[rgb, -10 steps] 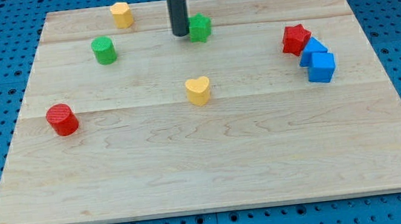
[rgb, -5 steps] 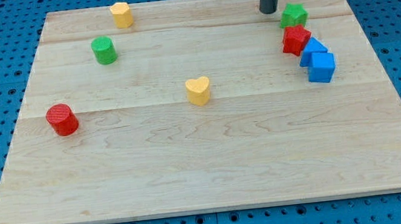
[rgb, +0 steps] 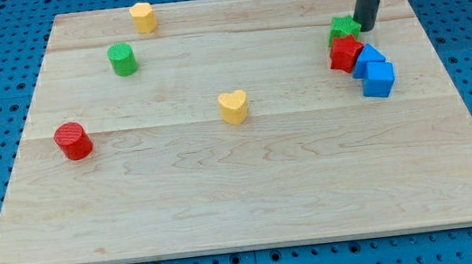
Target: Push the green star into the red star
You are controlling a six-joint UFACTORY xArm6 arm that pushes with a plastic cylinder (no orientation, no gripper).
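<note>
The green star (rgb: 344,27) lies at the view's upper right, touching the top of the red star (rgb: 346,54). The red star rests against two blue blocks (rgb: 374,70) on its right. My tip (rgb: 368,27) stands just to the right of the green star, touching or nearly touching it, above the blue blocks.
A yellow block (rgb: 143,17) sits near the top edge. A green cylinder (rgb: 122,59) is at the upper left, a red cylinder (rgb: 73,140) at the left, and a yellow heart (rgb: 233,107) near the middle of the wooden board (rgb: 242,193).
The green star slid right from the top middle to the red star and now touches it. My tip moved right, from the star's left side to its right side.
</note>
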